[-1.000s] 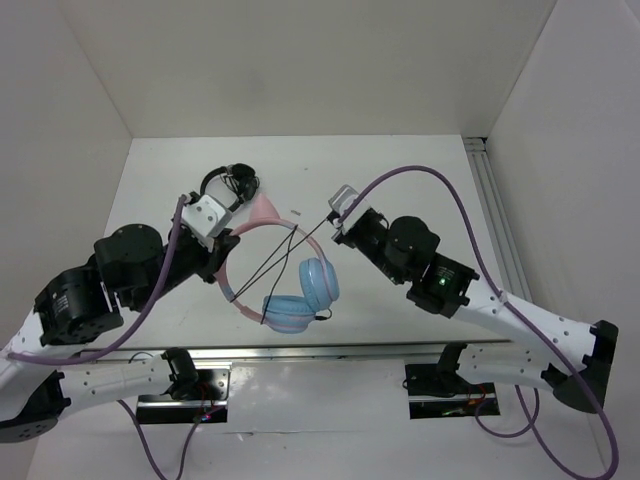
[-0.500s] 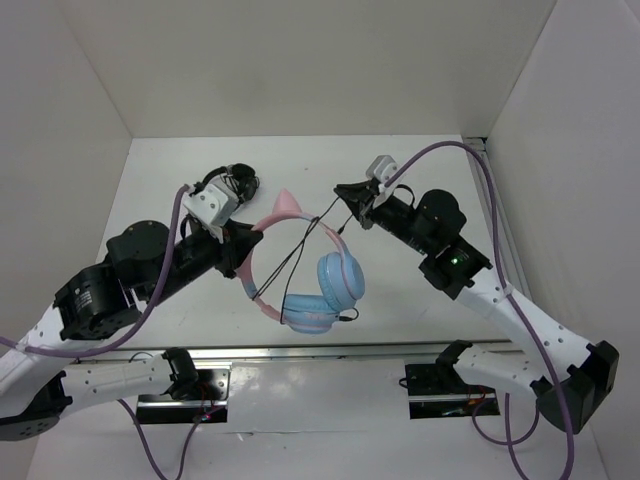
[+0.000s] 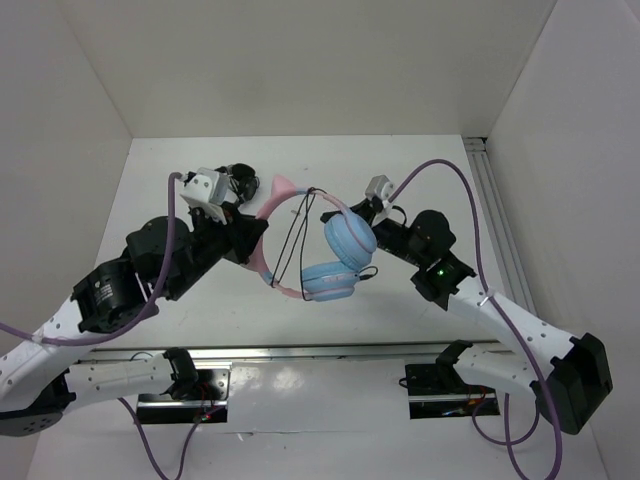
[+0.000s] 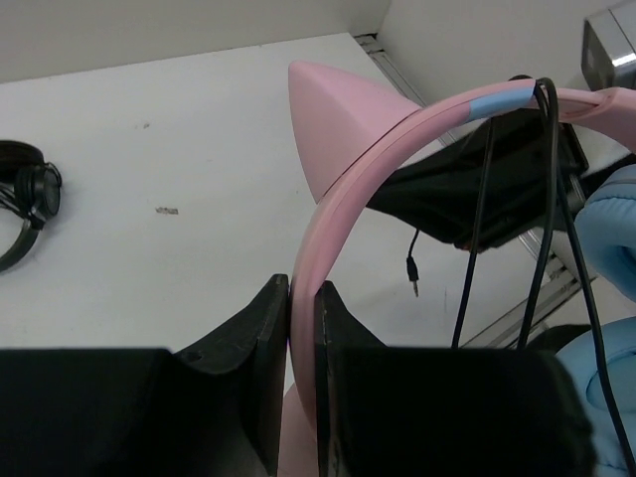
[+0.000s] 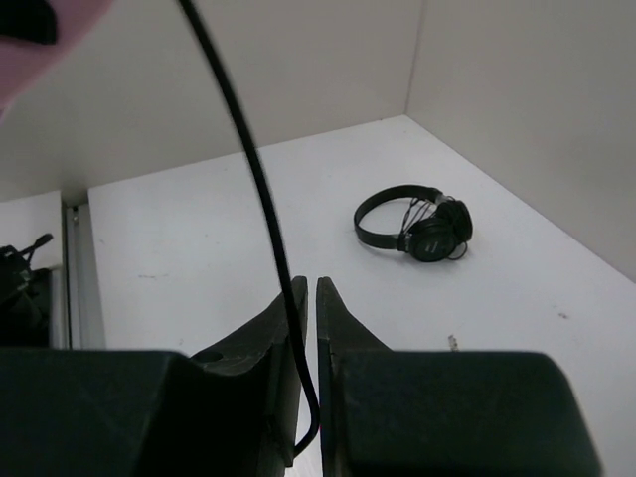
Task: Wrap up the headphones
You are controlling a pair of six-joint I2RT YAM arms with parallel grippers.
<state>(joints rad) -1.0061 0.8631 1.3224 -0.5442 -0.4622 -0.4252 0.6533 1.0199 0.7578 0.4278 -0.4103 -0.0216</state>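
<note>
Pink headband (image 4: 343, 204) pinched by the raised left gripper (image 4: 301, 298); right gripper (image 5: 306, 293), reaching inward, nips the headphones' (image 3: 349, 239) black cable (image 5: 253, 169).

The headphones (image 3: 331, 281) have a smooth, matt pink plastic band (image 4: 343, 189) and light-blue cups (image 3: 349, 238) with soft-looking padding. The thin black cable (image 5: 253, 169) between the right gripper's (image 5: 310, 290) fingers (image 5: 268, 343) looks smooth and rubbery. Those fingers are matt black plastic. The table (image 4: 149, 119) beyond is matt white, faintly scuffed.
</note>
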